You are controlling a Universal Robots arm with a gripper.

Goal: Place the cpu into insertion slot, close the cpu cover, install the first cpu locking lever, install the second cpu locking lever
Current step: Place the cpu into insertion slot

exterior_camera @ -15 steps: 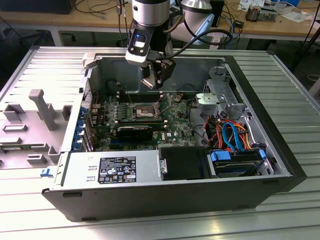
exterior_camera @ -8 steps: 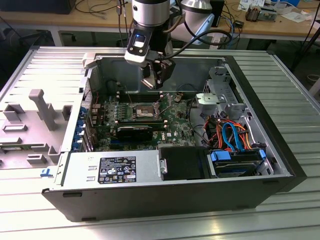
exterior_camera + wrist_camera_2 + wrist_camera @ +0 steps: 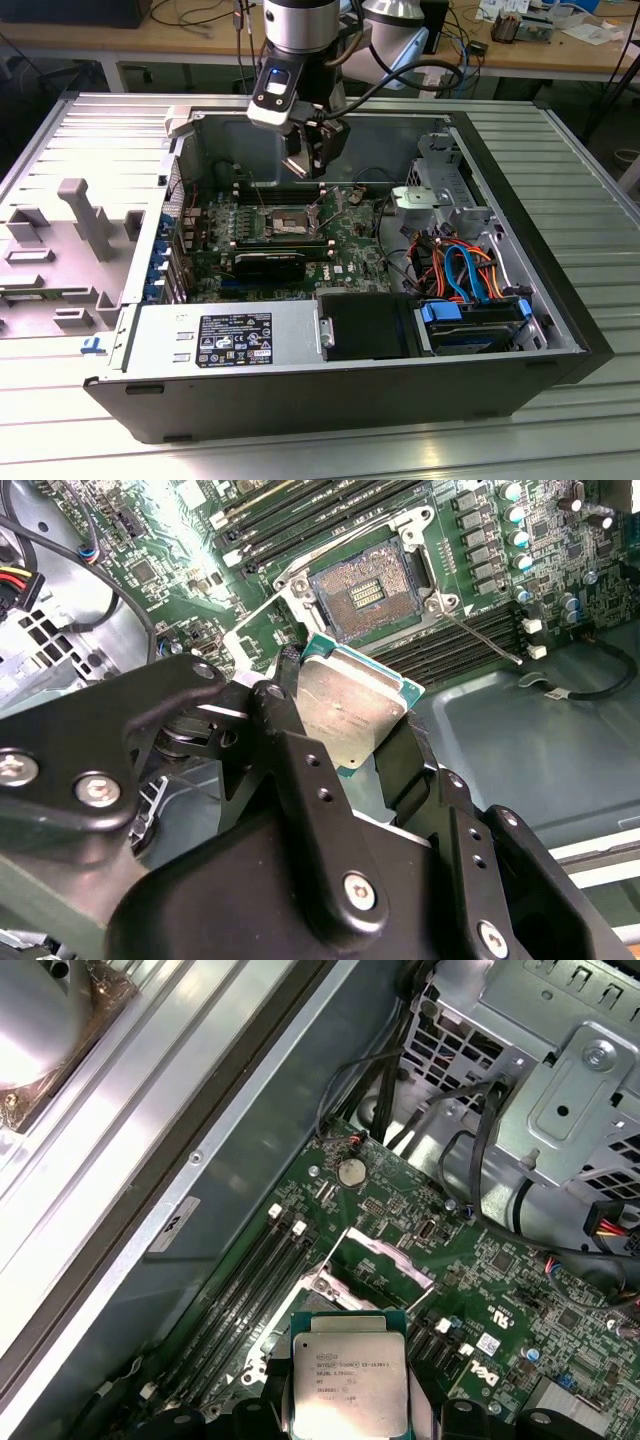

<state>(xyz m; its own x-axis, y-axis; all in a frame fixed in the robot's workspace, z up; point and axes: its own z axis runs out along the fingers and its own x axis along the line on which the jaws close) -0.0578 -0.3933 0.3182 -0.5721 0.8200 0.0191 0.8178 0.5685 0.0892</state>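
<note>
Inside the open case (image 3: 300, 400), the insertion slot (image 3: 285, 222) sits bare; toward the exterior view's right, above it, the tool (image 3: 318, 150) clamps the cpu (image 3: 350, 710).
I'd level the cpu and square it with the slot before lowering.

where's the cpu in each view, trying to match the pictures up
exterior view: too small to make out; the hand hangs above the motherboard.
second wrist view: cpu gripped by the hand, insertion slot just beyond.
first wrist view: cpu held over the motherboard.
shared landmark: the black memory slots.
</note>
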